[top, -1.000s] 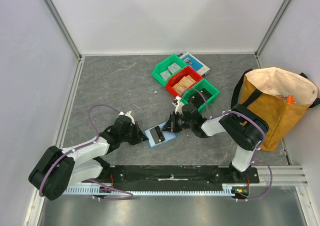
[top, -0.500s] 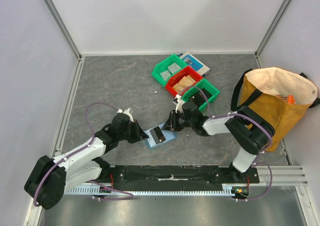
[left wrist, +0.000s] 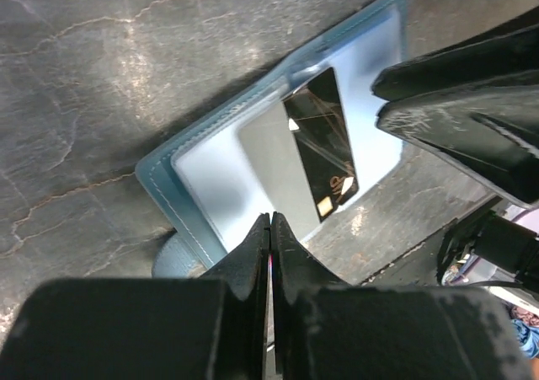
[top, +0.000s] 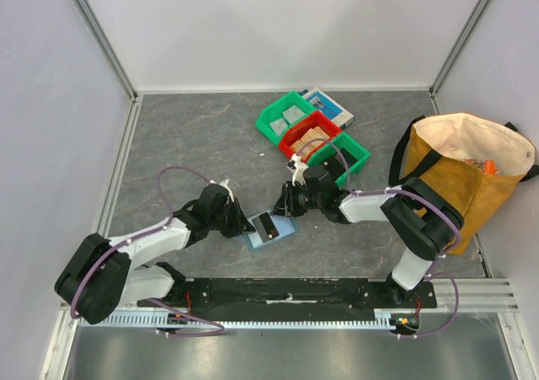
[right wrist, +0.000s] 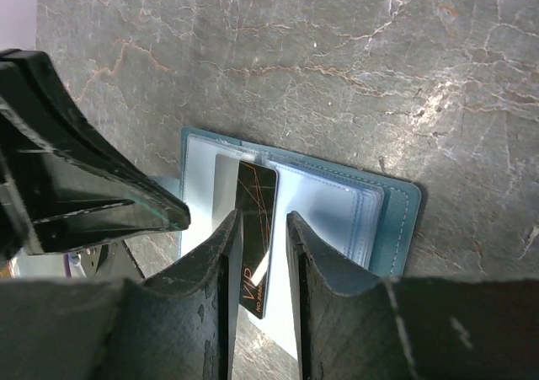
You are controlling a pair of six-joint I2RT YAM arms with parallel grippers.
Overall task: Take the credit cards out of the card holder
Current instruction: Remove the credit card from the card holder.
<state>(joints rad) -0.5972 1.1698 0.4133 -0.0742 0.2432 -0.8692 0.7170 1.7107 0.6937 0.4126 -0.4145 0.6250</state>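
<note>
One dark card (left wrist: 324,148) visible; holder (left wrist: 202,190) edge hidden behind left claw (left wrist: 269,224).

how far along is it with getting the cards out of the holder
Done: the card holder lies open on the table. In hand: the left gripper, shut, sits at its edge; the right gripper is open, both fingers to one side of a dark card lying in the holder. Left: close on that card, pull it clear, then any others.

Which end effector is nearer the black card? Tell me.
Right. The right end effector is beside the black card; the left end effector is shut at the wallet edge, short of it.
</note>
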